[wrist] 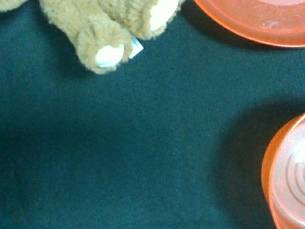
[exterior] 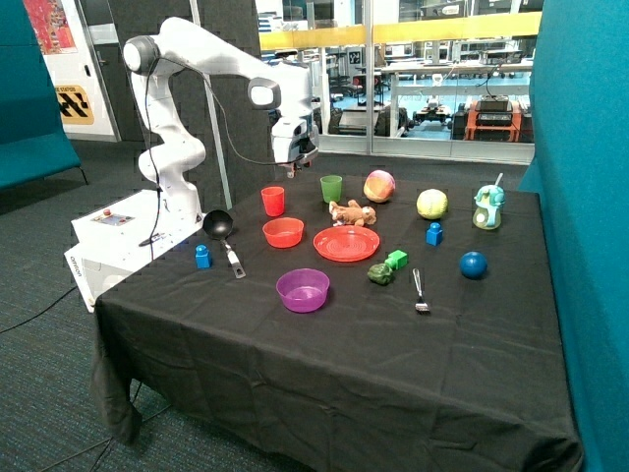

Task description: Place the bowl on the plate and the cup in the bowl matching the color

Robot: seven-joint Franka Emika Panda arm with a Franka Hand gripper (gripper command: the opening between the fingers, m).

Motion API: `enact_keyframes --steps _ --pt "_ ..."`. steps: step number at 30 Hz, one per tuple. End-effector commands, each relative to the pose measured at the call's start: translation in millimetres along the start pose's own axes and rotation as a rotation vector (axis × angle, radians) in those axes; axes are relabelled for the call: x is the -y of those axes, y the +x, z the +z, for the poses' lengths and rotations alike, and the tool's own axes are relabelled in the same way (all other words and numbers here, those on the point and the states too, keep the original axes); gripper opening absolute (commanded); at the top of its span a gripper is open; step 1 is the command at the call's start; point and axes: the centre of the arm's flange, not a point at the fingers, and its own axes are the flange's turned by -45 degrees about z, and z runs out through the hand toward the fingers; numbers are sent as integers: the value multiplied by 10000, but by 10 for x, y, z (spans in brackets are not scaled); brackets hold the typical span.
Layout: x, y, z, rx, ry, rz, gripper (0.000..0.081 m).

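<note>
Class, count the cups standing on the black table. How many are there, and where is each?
2. The red cup stands behind the red bowl; the green cup stands behind the teddy bear. None seems hidden.

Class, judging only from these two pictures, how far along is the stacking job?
Nothing looks done: the bowl sits on the cloth beside the plate, and the cup stands apart behind it. The gripper hovers above them, holding nothing visible. Both placements remain.
</note>
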Motion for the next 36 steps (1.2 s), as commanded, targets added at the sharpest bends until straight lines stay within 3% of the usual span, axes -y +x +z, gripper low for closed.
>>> enact_keyframes --steps 1,3,4,5,6,8,11,20,36 --pt "5 -17 -4 -36 9 -604 808" --pt "20 -84 121 -36 8 -776 808" --pt "23 -99 146 -36 8 -790 437" --pt "28 -117 174 -36 8 -825 219" --pt "32 -135 202 -36 8 -837 109" --pt "35 -171 254 -36 8 -843 27" --pt "27 -218 326 -36 8 -830 3" --pt "-82 -326 556 -36 9 -628 30" --pt "-296 -470 860 -36 8 -1047 72"
